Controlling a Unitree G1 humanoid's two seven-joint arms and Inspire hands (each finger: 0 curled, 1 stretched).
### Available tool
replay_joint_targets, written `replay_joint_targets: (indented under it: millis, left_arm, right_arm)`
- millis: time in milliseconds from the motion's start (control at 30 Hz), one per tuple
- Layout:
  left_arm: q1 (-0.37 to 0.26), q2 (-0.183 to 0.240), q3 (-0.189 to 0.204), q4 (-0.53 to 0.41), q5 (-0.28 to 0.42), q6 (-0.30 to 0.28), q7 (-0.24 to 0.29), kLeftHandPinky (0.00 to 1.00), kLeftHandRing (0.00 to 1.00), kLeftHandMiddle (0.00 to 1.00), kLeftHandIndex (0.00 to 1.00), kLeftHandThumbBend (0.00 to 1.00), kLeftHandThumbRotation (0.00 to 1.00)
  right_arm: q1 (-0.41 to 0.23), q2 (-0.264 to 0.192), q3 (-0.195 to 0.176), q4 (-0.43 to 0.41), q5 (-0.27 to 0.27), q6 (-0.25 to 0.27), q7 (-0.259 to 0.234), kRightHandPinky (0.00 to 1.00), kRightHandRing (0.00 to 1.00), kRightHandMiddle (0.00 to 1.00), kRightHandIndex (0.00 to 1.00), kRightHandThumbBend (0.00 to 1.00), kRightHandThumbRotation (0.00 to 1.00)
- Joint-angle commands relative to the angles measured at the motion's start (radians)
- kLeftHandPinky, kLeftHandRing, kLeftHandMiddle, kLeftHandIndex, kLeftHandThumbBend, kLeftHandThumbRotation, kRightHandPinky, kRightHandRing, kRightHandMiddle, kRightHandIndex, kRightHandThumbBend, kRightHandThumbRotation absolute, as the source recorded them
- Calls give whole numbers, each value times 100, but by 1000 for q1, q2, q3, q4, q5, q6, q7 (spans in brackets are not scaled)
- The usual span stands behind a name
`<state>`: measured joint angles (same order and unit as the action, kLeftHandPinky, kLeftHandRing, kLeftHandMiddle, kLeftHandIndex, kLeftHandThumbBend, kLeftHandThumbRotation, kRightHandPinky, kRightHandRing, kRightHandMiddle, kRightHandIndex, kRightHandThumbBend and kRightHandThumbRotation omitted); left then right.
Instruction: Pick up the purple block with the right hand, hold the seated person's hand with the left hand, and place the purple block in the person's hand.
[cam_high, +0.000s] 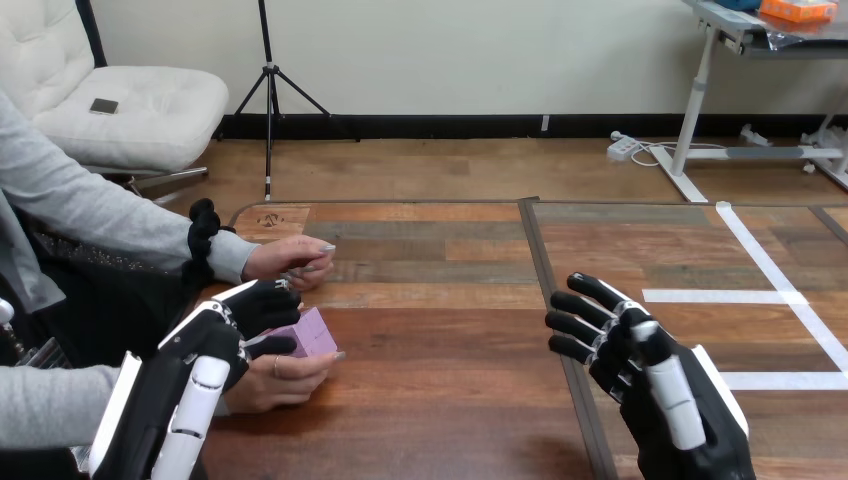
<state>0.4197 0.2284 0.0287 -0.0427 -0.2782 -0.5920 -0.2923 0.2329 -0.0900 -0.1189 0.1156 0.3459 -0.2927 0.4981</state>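
The purple block (312, 335) is lying in the person's lower hand (285, 382) at the table's left side, so the placing step is looking done. The robot's left hand (215, 345) is reaching over that hand and touching it beside the block, but it cannot be told whether it is gripping or only resting there. The robot's right hand (640, 370) is hovering well apart over the table's right half, fingers spread and loosely bent, carrying nothing. Judging from this, little is remaining beyond letting go and drawing both arms back. The person's upper hand (290, 260) is resting on the table farther back, apart from the block.

The table (450, 350) is showing worn wooden planks in brown and reddish tones. A dark seam (545, 270) is running from front to back, and strips of white tape (760, 255) are crossing the right half.
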Motion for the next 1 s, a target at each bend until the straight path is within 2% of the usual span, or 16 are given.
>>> replay_joint_targets:
  millis: [0, 233, 533, 633, 733, 833, 933, 967]
  left_arm:
    - [-69, -18, 12, -8, -11, -23, -15, 72, 77, 76, 73, 48, 95]
    - [-79, -24, 21, 1, 14, -19, -16, 73, 79, 77, 73, 47, 99]
    - [-91, -17, 19, 5, 12, -5, -38, 76, 83, 79, 75, 42, 100]
    - [-88, -14, 18, -4, 4, 13, -46, 77, 84, 80, 76, 42, 100]
    - [-85, -22, 18, -15, 1, 27, -41, 79, 86, 81, 77, 43, 100]
    - [-82, -27, 18, -19, 1, 34, -39, 80, 86, 82, 79, 44, 100]
    - [-75, -31, 13, -36, -19, 61, -44, 84, 89, 83, 81, 45, 100]
    - [-71, -33, 9, -47, -52, 84, -54, 84, 89, 83, 81, 45, 100]
  right_arm:
    - [-19, 35, 12, -72, 27, -39, -3, 86, 83, 83, 82, 84, 96]
    - [-21, 46, 11, -67, 44, -55, 10, 85, 82, 82, 81, 82, 99]
    - [-20, 55, 8, -72, 46, -52, 5, 84, 82, 82, 81, 82, 100]
    - [-16, 52, 10, -81, 47, -36, -1, 84, 82, 82, 81, 82, 100]
    - [-23, 54, 6, -65, 64, -47, 18, 84, 83, 83, 82, 81, 100]
    - [-22, 56, 5, -65, 52, -45, -2, 82, 82, 82, 81, 81, 100]
    - [-18, 54, 8, -74, 45, -33, -13, 80, 82, 82, 81, 82, 100]
    - [-19, 53, 9, -70, 40, -36, -15, 80, 82, 82, 81, 82, 100]
